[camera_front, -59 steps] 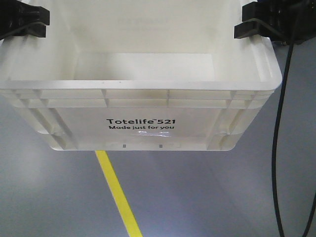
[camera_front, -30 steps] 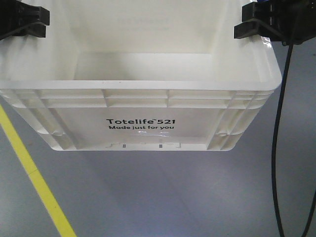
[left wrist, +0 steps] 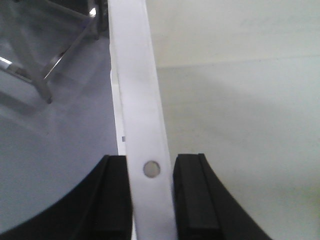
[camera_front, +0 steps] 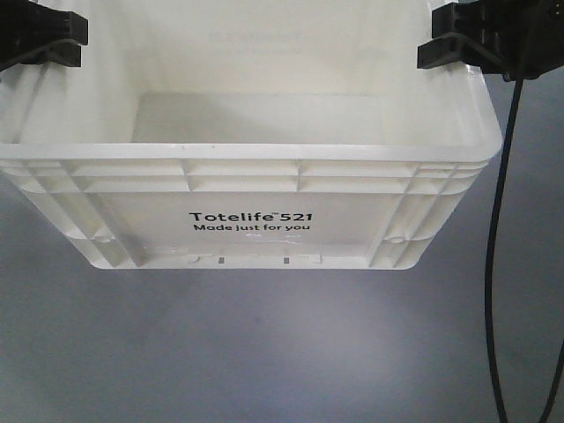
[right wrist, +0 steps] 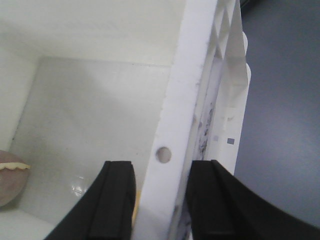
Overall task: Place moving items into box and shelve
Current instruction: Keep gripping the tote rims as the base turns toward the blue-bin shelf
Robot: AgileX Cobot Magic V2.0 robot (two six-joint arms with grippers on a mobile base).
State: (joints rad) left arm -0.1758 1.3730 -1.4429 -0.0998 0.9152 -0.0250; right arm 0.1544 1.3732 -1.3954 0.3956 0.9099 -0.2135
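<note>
Firstly, left claw [left wrist: 151, 197]: black, flat-faced fingers, clamped on the left wall of the box [camera_front: 251, 189], one finger inside, one outside, white rim [left wrist: 137, 100] pinched between. Next, right claw [right wrist: 160, 200]: same pattern, clamped on the opposite wall, just below a small round hole [right wrist: 163, 154] in that wall's top edge.

Then the box: large white plastic tote, rectangular, rounded at the corners. Smooth, faintly glossy inside; ribbed, gridded band under the top edge; black lettering "Totelife 521 Made just for you" on the near face. Held between both claws, apparently lifted off the grey floor [camera_front: 264, 352].

Contents: pink-brown plush toy [right wrist: 12, 182], round, soft-napped, with a cream stitched line, lying on the box bottom toward a corner in the right wrist view. Also a sliver of yellow beside the inner right finger, too small to name. Neither visible from the front view.

Step in hand, as judged: carrying the loaded box to a shelf, shelf not in view.

Handling notes:
- Match both grips and move both arms as one, to spare the thin walls any flexing.
- Expect little friction from slick plastic; hold firmly.
- Carry level, to stop light round toys rolling.
- Mind the black cable [camera_front: 502, 220] hanging by the right side.
</note>
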